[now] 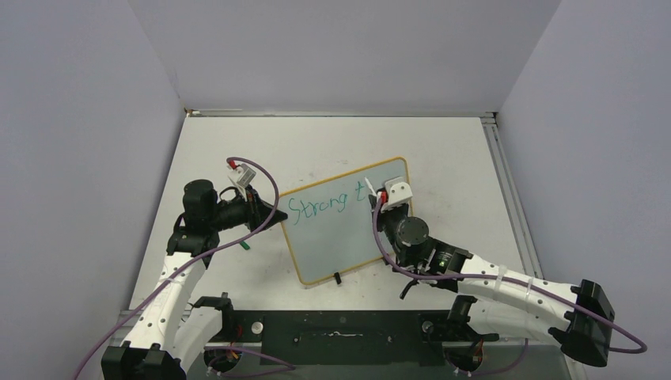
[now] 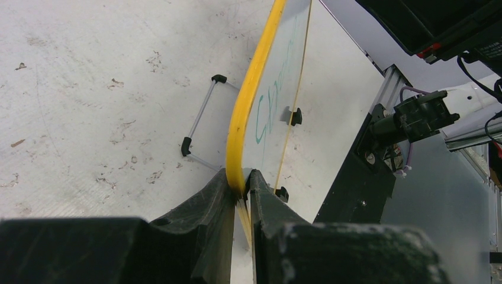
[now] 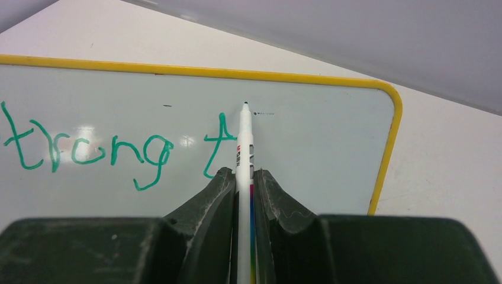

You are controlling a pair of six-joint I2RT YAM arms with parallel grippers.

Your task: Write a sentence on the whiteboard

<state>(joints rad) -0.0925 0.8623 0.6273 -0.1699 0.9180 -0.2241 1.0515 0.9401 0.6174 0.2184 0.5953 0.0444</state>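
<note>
The whiteboard [image 1: 340,237], pale grey with a yellow frame, stands propped up on the table. Green lettering [image 1: 320,206] on it reads "Strong t"; it also shows in the right wrist view [image 3: 89,151]. My left gripper [image 1: 273,215] is shut on the board's left edge [image 2: 240,148], one jaw on each face of the frame. My right gripper [image 1: 382,199] is shut on a white marker [image 3: 244,154] and holds it nearly level, pointed at the board's top right. The marker's tip [image 3: 245,104] is just right of the green "t" [image 3: 216,145].
A small green object [image 1: 244,245] lies on the table under the left arm. A wire stand [image 2: 198,118] sticks out behind the board. Two black clips [image 2: 296,116] sit on its lower edge. A black base rail [image 1: 340,336] runs along the near table edge.
</note>
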